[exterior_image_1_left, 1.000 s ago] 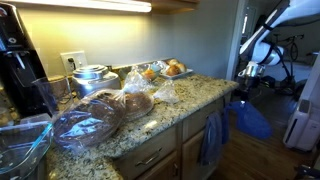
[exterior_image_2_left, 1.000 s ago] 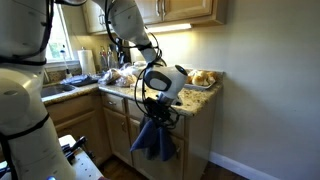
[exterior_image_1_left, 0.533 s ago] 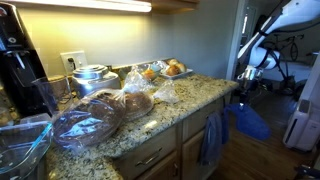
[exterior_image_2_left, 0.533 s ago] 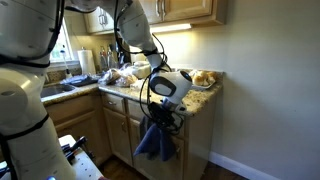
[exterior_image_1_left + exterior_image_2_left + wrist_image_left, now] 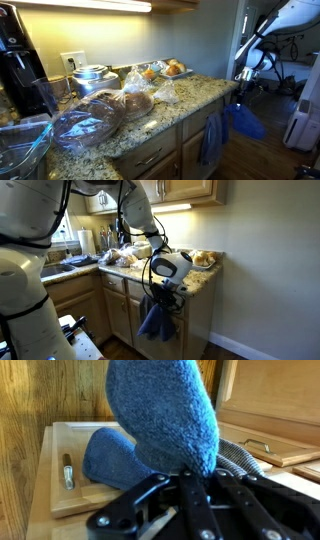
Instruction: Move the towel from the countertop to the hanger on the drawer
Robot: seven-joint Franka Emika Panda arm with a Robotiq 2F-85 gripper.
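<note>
granite countertop (image 5: 195,98) lies left of the blue towel (image 5: 247,122), which hangs off the counter's right end, near the cabinet front (image 5: 160,150), pinched between the fingers of the gripper (image 5: 188,478). we judge the lift done; it is already partly draped on the drawer hanger, by a darker cloth (image 5: 211,138) hanging there, and letting go is left.

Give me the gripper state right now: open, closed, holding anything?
Gripper: closed, holding the blue towel, which hangs below it in an exterior view.
</note>
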